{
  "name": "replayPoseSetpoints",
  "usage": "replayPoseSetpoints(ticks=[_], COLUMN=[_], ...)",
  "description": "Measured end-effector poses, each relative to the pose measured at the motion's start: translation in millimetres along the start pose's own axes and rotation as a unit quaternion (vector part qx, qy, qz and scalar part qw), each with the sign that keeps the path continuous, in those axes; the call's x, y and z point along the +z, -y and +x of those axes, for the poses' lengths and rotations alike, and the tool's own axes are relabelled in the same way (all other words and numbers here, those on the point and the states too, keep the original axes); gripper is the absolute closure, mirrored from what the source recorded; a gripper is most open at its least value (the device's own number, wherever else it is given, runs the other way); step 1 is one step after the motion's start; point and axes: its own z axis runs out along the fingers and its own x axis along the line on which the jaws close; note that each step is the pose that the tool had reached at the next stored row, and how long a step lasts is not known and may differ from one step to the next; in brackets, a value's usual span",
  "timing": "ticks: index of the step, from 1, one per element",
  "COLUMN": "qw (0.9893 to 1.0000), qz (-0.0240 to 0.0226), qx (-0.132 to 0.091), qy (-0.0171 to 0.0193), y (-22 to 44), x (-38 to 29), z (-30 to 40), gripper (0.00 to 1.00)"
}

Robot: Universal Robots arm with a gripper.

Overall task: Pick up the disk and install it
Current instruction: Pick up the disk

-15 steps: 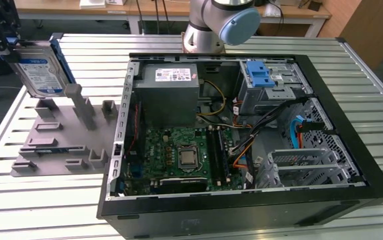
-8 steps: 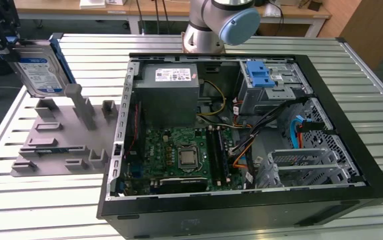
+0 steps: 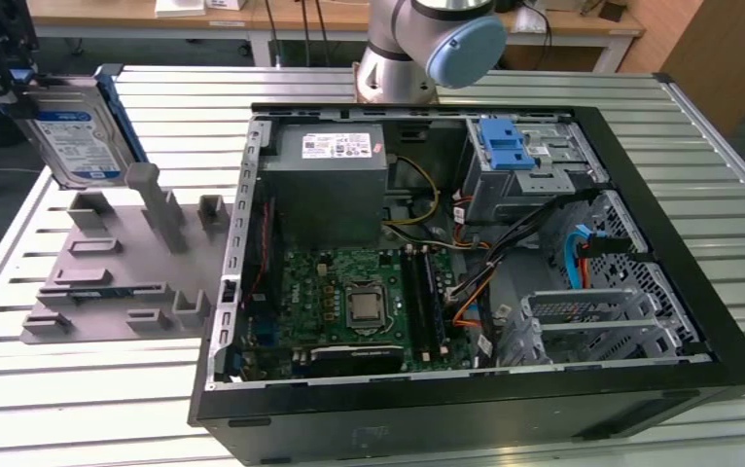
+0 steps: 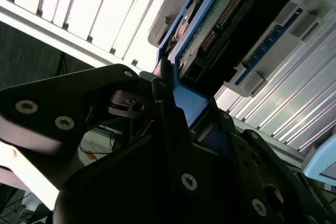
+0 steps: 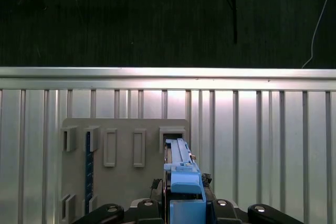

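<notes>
The disk (image 3: 81,141), a silver drive with a blue-and-white label and a blue carrier frame, hangs upright above the far end of the grey slotted fixture (image 3: 113,263) at the exterior view's left. My gripper (image 3: 12,88) is shut on the disk's upper end. The first wrist view looks down along the disk's blue edge (image 5: 181,169), which sits over a slot of the fixture (image 5: 121,166), with my gripper (image 5: 184,205) clamped on it. In the second wrist view the dark fingers (image 4: 168,114) press on the blue frame, and the disk's circuit-board side (image 4: 220,19) shows beyond them.
An open computer case (image 3: 684,243) lies on the slatted metal table (image 3: 191,97), to the exterior view's right of the fixture. Inside are a grey power supply (image 3: 325,185), a motherboard (image 3: 360,302), a blue clip (image 3: 508,144) on a drive bay, and a metal drive cage (image 3: 593,321). The arm's base (image 3: 411,49) stands behind the case.
</notes>
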Motion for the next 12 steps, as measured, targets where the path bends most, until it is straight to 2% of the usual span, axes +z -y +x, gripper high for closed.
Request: replayPoseSetpoints(ticks=[12], qw=[1.0], qz=[-0.0001], qx=[0.0], qy=[0.0], y=[-0.1], x=[-3.3], z=[0.0], gripper=[0.64])
